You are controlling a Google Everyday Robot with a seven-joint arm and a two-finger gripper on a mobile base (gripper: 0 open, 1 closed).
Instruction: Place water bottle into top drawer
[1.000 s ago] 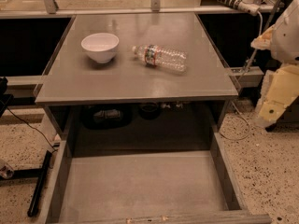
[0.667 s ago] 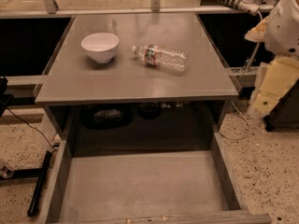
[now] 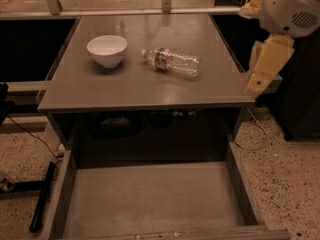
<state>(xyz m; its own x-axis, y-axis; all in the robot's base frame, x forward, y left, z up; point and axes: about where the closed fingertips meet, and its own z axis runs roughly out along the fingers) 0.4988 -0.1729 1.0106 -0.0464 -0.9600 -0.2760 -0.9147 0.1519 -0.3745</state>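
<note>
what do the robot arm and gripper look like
The arm is a rounded white shell with a slotted vent grille. The gripper, beside the right edge of the table, is a pale cream, blocky piece that tapers toward its tip.

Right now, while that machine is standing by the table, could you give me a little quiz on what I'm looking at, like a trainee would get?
1. True or false: the water bottle stands upright on the tabletop.
2. Fill in: the top drawer is pulled ____.
3. Where is the pincer? A) inside the top drawer B) beside the table's edge at the picture's right, apart from the water bottle C) gripping the water bottle

Key: 1 false, it lies on its side; 2 open; 3 B.
</note>
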